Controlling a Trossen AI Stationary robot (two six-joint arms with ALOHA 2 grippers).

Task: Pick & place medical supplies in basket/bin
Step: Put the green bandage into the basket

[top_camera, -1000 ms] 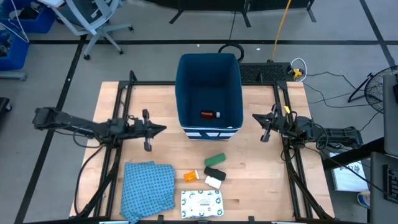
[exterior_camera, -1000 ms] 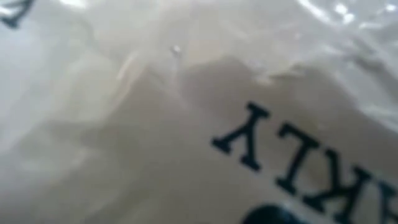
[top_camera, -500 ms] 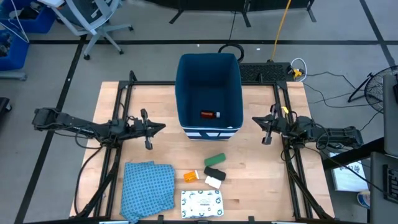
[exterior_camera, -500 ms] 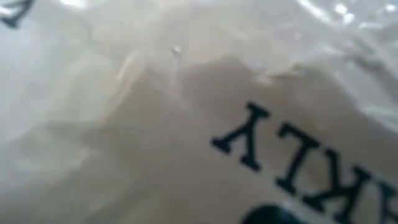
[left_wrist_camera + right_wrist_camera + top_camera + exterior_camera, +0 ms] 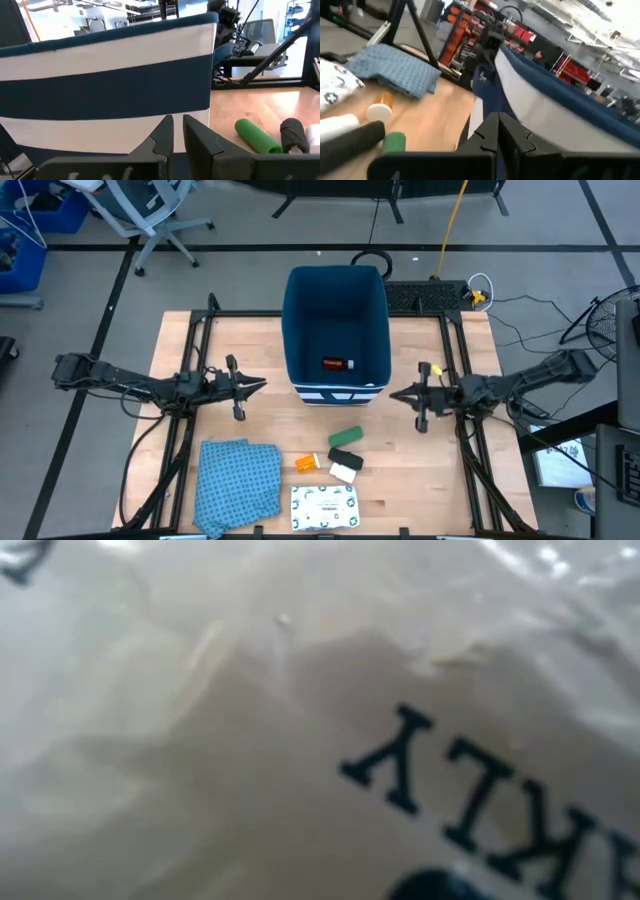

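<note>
While tube [image 5: 337,364] lies in bin [image 5: 336,288], right hand moves.

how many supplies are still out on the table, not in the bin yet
5: green piece, black piece, small white box, orange-white bottle and printed pouch. The blue cloth could hide more.
</note>
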